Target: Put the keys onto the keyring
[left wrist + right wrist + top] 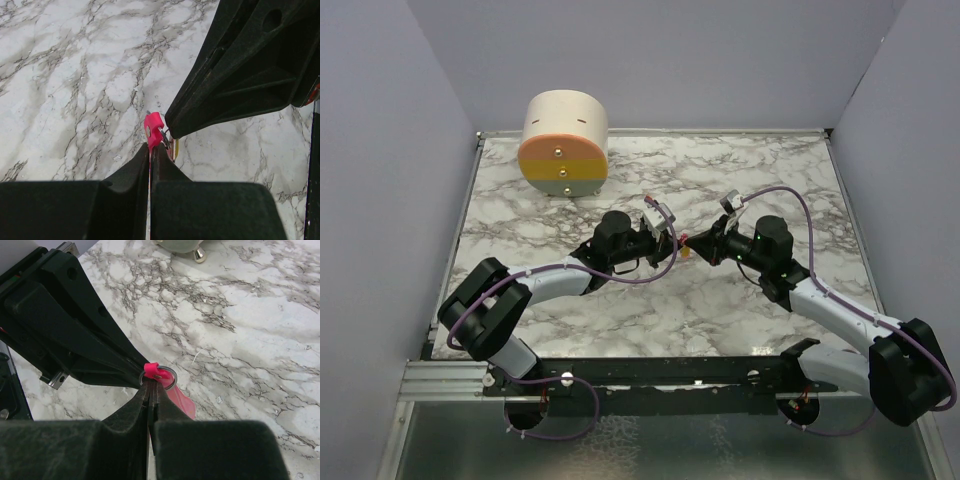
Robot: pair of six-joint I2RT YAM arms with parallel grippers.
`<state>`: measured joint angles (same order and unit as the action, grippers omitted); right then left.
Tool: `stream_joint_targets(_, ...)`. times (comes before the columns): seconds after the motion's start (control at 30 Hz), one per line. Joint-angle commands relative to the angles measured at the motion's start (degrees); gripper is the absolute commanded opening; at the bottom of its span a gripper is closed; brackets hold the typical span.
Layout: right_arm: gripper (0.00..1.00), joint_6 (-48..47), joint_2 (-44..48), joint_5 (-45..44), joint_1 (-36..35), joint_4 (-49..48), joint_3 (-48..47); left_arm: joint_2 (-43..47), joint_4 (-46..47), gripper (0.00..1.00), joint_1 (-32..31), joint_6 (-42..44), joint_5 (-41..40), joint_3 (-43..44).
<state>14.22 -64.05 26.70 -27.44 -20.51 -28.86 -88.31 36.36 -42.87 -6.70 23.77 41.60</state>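
Both grippers meet tip to tip over the middle of the marble table (620, 300). My left gripper (675, 243) (151, 147) is shut on the keyring, a bright pink strap (153, 127) whose folded end sticks out past the fingertips. From the right wrist, the strap (182, 402) hangs down beside my fingers, and its metal ring (170, 374) sits at the tips. My right gripper (698, 245) (150, 386) is shut, with a thin flat piece pinched edge-on between its pads. The key, a yellow-orange sliver (176, 148) (688, 254), shows right at that gripper's tip, against the ring.
A large cream-and-orange cylinder (564, 143) stands at the back left of the table; its foot (199, 255) shows at the top of the right wrist view. Grey walls close in the left, back and right sides. Purple cables loop off both arms.
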Motion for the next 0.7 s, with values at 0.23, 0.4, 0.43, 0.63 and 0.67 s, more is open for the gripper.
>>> stream_joint_targets(0.23,0.01,-0.62,1.12,-0.38,-0.40,0.51,0.67,1.28,0.81,0.00,-0.14,0.11,-1.10,1.14)
stream_joint_targets(0.4,0.01,-0.62,1.27,-0.49,-0.42,0.65,0.87,1.64,0.77,0.00,-0.03,0.11,-1.58,0.95)
stream_joint_targets(0.43,0.01,-0.67,1.29,-0.58,-0.36,0.73,0.91,1.66,0.81,0.00,-0.06,0.11,-1.58,0.94)
stream_joint_targets(0.63,0.01,-0.77,1.45,-0.98,-0.41,0.82,0.96,1.80,0.82,0.00,-0.07,0.11,-1.22,0.85)
stream_joint_targets(0.67,0.01,-0.74,1.43,-1.09,-0.36,0.76,0.92,1.81,0.75,0.00,-0.04,0.11,-1.09,0.86)
